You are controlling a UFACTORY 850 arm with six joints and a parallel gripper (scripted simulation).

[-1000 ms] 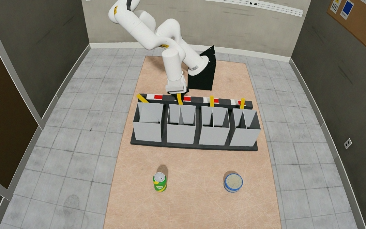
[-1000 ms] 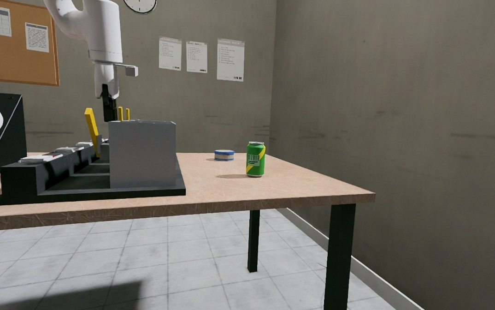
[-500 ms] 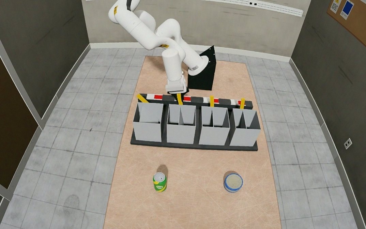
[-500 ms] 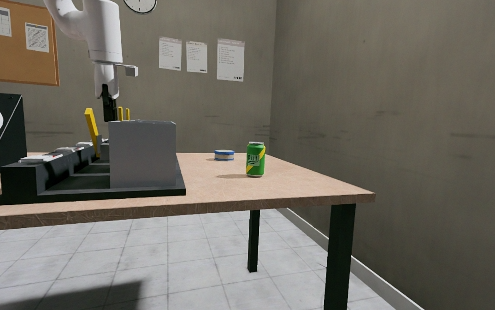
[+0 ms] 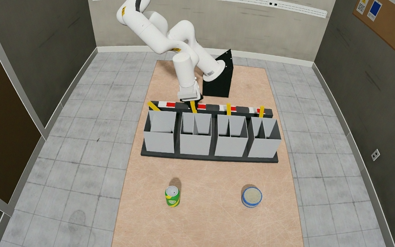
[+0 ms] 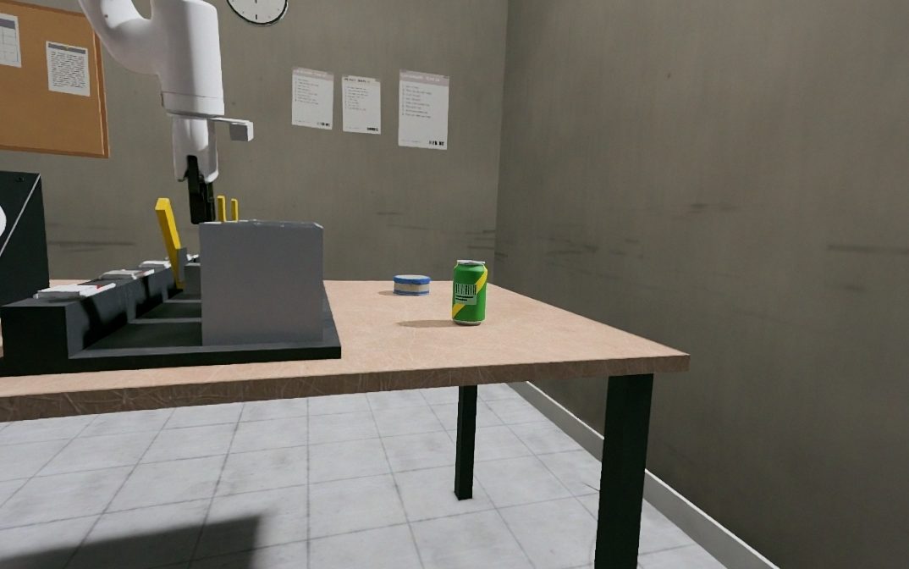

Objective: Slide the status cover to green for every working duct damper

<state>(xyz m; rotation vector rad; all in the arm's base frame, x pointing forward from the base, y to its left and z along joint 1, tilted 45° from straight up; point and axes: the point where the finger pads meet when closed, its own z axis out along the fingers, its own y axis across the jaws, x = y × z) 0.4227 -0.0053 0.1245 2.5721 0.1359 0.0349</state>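
Four grey duct dampers stand in a row on a dark base [image 5: 203,157] [image 6: 201,353]: the first [image 5: 159,141] [image 6: 261,281], second [image 5: 195,144], third [image 5: 230,145] and fourth [image 5: 263,147] from the left. Each has a yellow lever behind it. The first lever [image 5: 153,106] [image 6: 168,231] leans left; the third [image 5: 228,109] and fourth [image 5: 261,111] stand upright. My gripper [image 5: 192,100] [image 6: 199,204] is shut on the top of the second lever [image 5: 193,108], which leans slightly. The slider rail behind shows red patches at the first [image 5: 170,104], second [image 5: 201,106], third [image 5: 232,108] and fourth [image 5: 258,110] sliders. No green shows.
A green can [image 5: 172,196] [image 6: 469,292] and a blue round tin [image 5: 251,197] [image 6: 411,284] stand on the table [image 5: 209,227] [image 6: 536,342] in front of the dampers. The black arm mount [image 5: 218,78] [image 6: 16,228] stands behind the rail.
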